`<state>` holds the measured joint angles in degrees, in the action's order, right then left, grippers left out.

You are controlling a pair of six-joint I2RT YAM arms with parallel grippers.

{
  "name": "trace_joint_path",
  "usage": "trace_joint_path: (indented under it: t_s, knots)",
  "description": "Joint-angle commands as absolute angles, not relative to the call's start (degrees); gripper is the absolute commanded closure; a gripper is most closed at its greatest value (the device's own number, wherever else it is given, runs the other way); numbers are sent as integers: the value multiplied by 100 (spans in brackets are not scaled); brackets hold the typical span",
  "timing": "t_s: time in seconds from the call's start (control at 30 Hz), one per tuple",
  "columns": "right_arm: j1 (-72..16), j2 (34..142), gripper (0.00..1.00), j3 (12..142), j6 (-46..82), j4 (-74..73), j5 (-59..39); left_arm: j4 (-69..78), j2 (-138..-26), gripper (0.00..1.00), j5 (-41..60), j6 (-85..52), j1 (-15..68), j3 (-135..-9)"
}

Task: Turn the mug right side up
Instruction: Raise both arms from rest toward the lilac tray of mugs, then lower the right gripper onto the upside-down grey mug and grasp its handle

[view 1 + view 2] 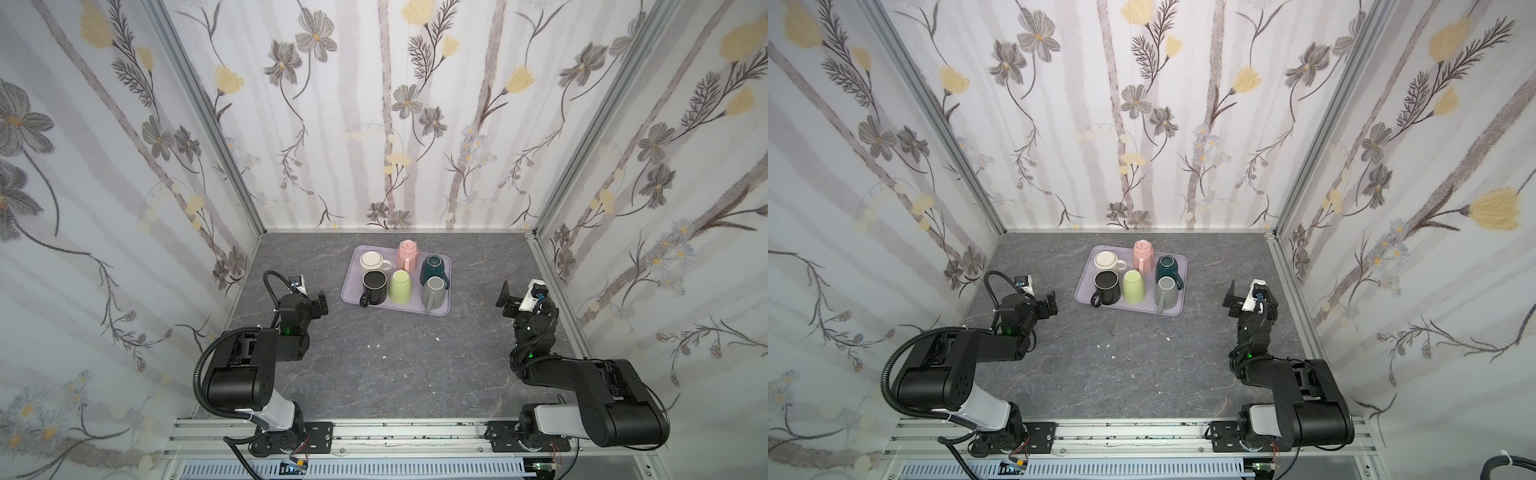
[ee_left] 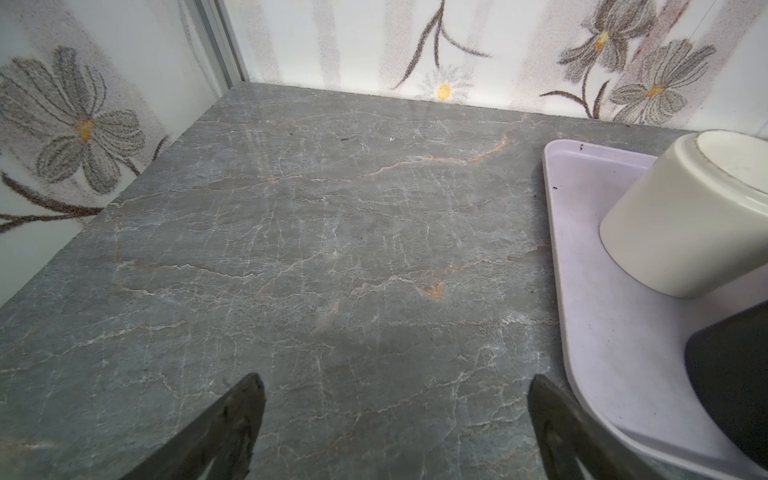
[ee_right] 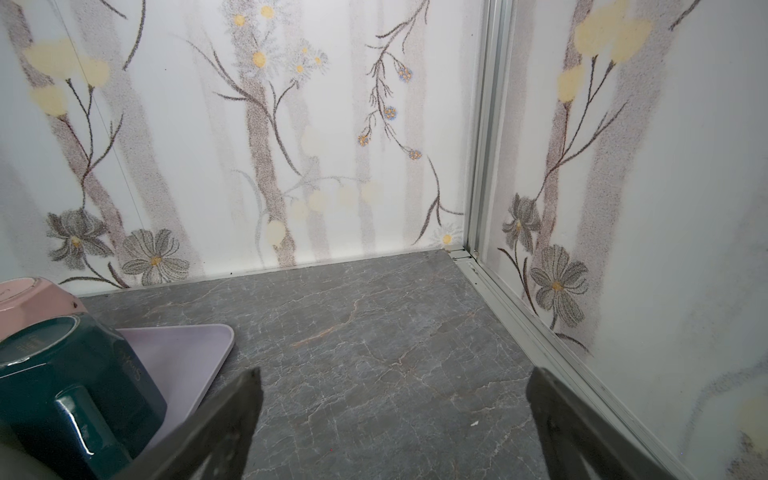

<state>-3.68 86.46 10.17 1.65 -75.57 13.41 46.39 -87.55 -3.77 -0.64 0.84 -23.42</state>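
grey marble tabletop (image 1: 374, 374), lilac tray (image 1: 351, 286) toward its 12 o'clock

on tray, all bottom-up, two rows: white mug (image 1: 372, 262), pink mug (image 1: 408, 254), teal mug (image 1: 434, 268) on 12 o'clock side; black mug (image 1: 374, 286), green mug (image 1: 400, 286), grey mug (image 1: 433, 291) on 6 o'clock side

left pincer (image 1: 321, 303) at tray's 9 o'clock, right pincer (image 1: 507, 300) at 3 o'clock, both released wide, empty, clear of tray

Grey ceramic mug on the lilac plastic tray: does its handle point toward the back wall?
No, in a top view the handle of the grey ceramic mug sticks out toward the front edge of the lilac plastic tray.
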Motion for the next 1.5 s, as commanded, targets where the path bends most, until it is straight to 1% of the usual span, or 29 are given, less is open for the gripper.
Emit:
trace_joint_path:
  t_s: [0.0, 0.07, 0.13, 0.23, 0.37, 0.57, 0.63, 0.7, 0.8, 0.9, 0.97, 1.0, 1.07, 1.13, 1.23, 1.47]
  knots:
    - [-395, 8427, 0, 1185, 114, -7304, 1478, 3680, -8309, 0, -913, -194, 161, -2721]
    - [-407, 7973, 0, 1556, 200, -6185, 1704, 2404, -8134, 0, -1143, -592, 174, -3269]
    - [-405, 7731, 0, 1944, 301, -5284, 1788, 1962, -8143, 0, -1129, -769, 212, -3494]
    - [-413, 7513, 0, 2321, 769, -4339, 1774, 1840, -8075, 0, -1355, -805, 440, -3558]
    - [-418, 7220, 0, 2675, 1334, -3218, 1551, 1556, -7795, 0, -2236, -611, 983, -3629]
    - [-614, 7231, 0, 3288, 1923, -1685, 1181, 1156, -7130, 0, -2939, -852, 1557, -3582]
    - [-783, 7305, 0, 3459, 1958, -1356, 997, 1032, -6899, 0, -2917, -948, 1667, -3507]
    - [-1037, 7405, 0, 3697, 1995, -980, 850, 885, -6711, 0, -2860, -932, 1771, -3409]
    - [-1691, 7650, 0, 4031, 2055, -588, 1021, 909, -6478, 0, -2951, -1063, 1934, -3172]
    - [-2298, 8120, 0, 4515, 2225, -209, 1264, 1142, -6429, 0, -2874, -1118, 1951, -3053]
    - [-2553, 8531, 0, 4808, 2386, -2, 1187, 1020, -6455, 0, -2875, -1110, 1951, -3173]
    - [-2654, 8706, 1, 4929, 2460, 61, 1115, 982, -6468, 0, -2866, -1120, 1964, -3210]
    - [-2864, 9104, 6, 5220, 2527, 206, 947, 982, -6495, 0, -2773, -1129, 1962, -3241]
    - [-3028, 9647, 10, 5534, 2599, 441, 973, 1035, -6528, 0, -2682, -1142, 1964, -3202]
    - [-3220, 10133, 14, 5912, 2690, 744, 1113, 1111, -6617, 0, -2622, -1182, 1966, -3158]
    - [-3410, 10506, 17, 6099, 2889, 813, 1051, 1196, -6748, 0, -2508, -1235, 1968, -3138]
